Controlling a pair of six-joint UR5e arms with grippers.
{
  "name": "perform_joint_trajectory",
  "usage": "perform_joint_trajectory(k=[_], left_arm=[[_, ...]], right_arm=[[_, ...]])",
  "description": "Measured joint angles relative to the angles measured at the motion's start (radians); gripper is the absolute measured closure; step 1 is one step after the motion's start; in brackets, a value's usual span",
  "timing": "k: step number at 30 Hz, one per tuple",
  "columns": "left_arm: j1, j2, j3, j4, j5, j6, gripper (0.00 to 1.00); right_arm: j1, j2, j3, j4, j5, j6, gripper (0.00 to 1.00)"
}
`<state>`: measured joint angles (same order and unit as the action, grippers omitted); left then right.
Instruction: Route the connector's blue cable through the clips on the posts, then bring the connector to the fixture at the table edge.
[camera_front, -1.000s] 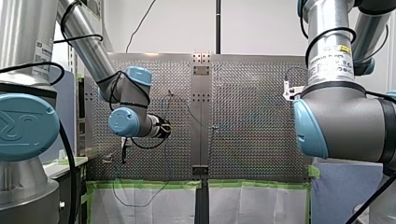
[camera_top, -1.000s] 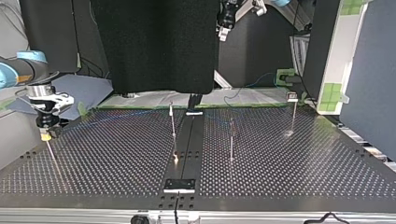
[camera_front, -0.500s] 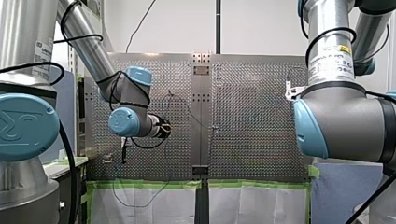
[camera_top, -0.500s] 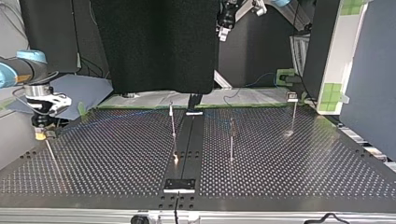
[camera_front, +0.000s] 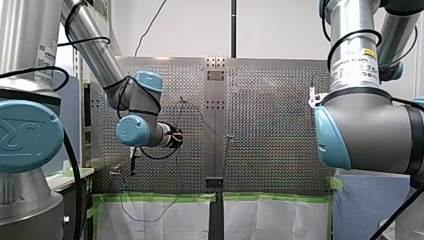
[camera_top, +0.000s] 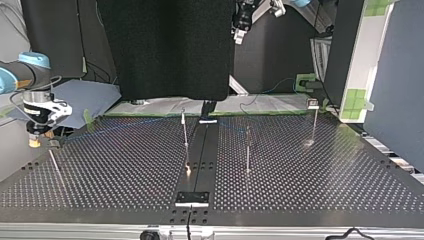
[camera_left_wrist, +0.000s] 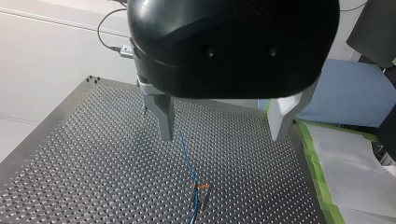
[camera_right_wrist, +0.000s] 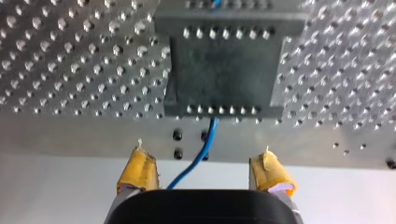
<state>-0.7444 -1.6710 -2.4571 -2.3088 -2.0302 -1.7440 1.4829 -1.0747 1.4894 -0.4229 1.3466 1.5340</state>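
1. My right gripper (camera_right_wrist: 203, 155) stands over the table edge with its yellow pads (camera_right_wrist: 137, 167) apart, clamping nothing.
2. The blue cable (camera_right_wrist: 212, 131) runs from the dark plate (camera_right_wrist: 224, 74) at that edge and passes between the pads, touching neither.
3. My left gripper (camera_left_wrist: 223, 135) hangs above the perforated table (camera_left_wrist: 93, 154), metal fingers (camera_left_wrist: 164, 116) spread wide and empty.
4. Below it, the blue cable crosses the table to a clip (camera_left_wrist: 201, 186) on a post.
5. The connector itself cannot be made out.
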Motion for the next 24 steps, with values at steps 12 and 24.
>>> perform_joint_trajectory(k=[12, 24], left_arm=[[0.0, 0.0, 0.0, 0.0, 0.0, 0.0, 0.0], [0.0, 0.0, 0.0, 0.0, 0.0, 0.0, 0.0]], right_arm=[[0.001, 0.0, 0.0, 0.042, 0.104, 0.012, 0.0], [0.009, -0.007, 0.049, 0.065, 0.195, 0.046, 0.0]])
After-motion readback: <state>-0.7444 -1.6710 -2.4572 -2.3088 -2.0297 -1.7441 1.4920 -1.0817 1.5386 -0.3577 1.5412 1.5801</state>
